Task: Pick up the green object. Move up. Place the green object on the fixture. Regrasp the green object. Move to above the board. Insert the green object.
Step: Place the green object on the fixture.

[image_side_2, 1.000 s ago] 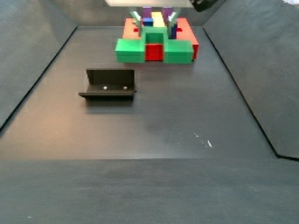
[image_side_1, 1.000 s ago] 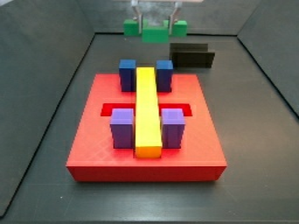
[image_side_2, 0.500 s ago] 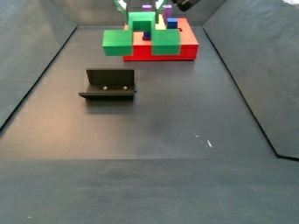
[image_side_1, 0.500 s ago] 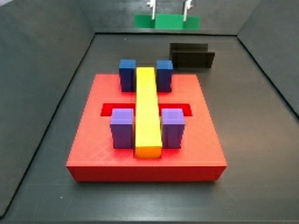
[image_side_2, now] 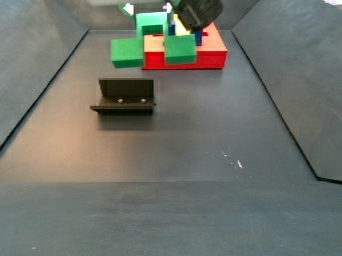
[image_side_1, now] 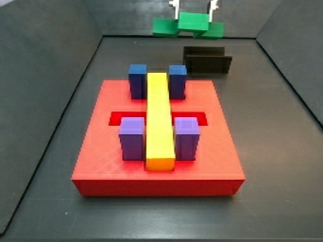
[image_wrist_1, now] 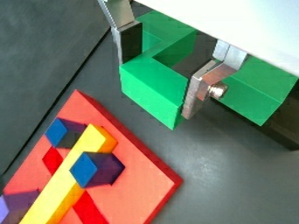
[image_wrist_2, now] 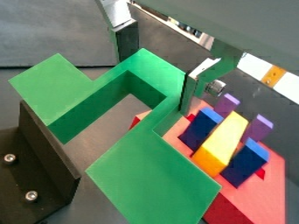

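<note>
The green object [image_side_1: 191,25] hangs in the air over the far end of the floor, gripped at its raised middle by my gripper [image_side_1: 195,13]. In both wrist views the silver fingers [image_wrist_1: 205,85] are shut on the green object [image_wrist_1: 149,89], one on each side of it; my gripper [image_wrist_2: 155,80] holds it tilted. The fixture [image_side_1: 209,60] stands on the floor below and slightly right of the green object. In a side view the green object [image_side_2: 144,46] is held up in front of the board [image_side_2: 214,56], beyond the fixture [image_side_2: 124,97]. The red board [image_side_1: 113,161] lies in the middle.
The board carries a long yellow bar [image_side_1: 158,118], two blue blocks [image_side_1: 138,80] and two purple blocks [image_side_1: 132,137]. Grey walls close in the floor on all sides. The fixture's dark wall shows under the green object in a wrist view [image_wrist_2: 30,171].
My gripper has carried the green object upward and sideways, away from the board's far end toward the spot above the fixture. The board and fixture have not moved.
</note>
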